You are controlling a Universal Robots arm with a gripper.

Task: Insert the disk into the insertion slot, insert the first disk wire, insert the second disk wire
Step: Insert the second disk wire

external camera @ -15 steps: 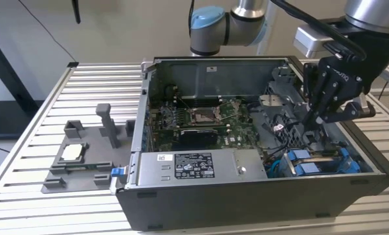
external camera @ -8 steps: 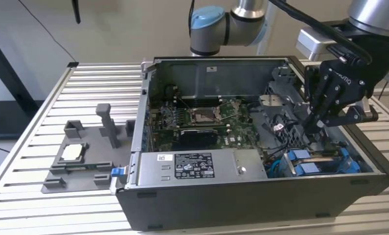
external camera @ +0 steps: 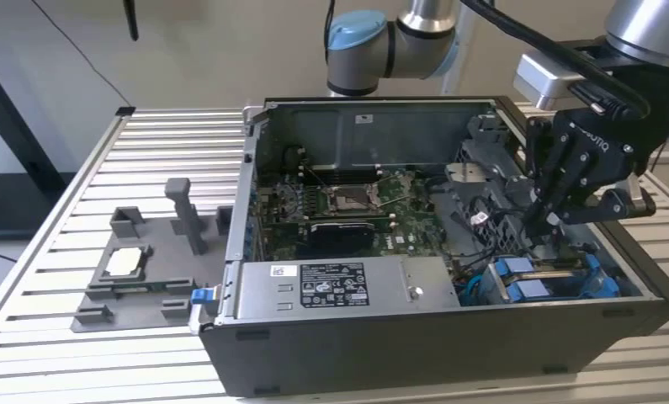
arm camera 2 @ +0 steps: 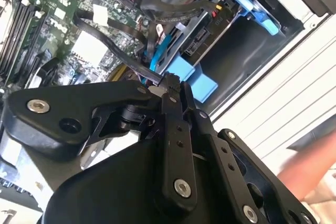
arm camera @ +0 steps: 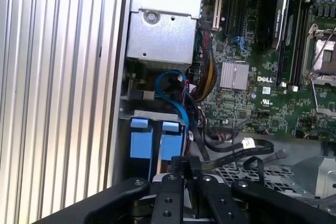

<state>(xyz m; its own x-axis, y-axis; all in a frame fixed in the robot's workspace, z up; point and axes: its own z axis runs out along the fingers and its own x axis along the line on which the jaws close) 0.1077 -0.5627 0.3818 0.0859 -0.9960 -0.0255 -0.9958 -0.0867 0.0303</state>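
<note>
Nearest me, the dark grey open computer case point(external camera: 424, 353) stands on the ribbed aluminium worktop point(external camera: 42, 353), with a boxy silver power supply point(external camera: 334, 290) along its front edge. In the case's near corner, toward the exterior view's right, is the rectangular grey metal drive cage, the insertion slot point(external camera: 559, 271) point(arm camera: 149, 114). The disk point(external camera: 531, 290) point(arm camera: 170, 145) is lodged in it. I can see the disk's bright blue plastic carrier ends, with its metal edge and circuit-board side between them.

Just behind the cage, the black claw point(external camera: 539, 240) point(arm camera 2: 168, 83) point(arm camera: 185, 162) reaches down into the case. Its fingers are pressed together on the end of a flat black cable point(arm camera: 241, 152), which trails off over the green motherboard point(external camera: 346, 210) point(arm camera: 247, 98).

Off to the exterior view's left, well apart from the case, a grey plastic fixture tray with upright posts point(external camera: 143, 290) holds a small square silver chip point(external camera: 125, 263). Farthest back, the arm's blue-capped grey joint point(external camera: 363, 42) hangs above the case's rear wall.
</note>
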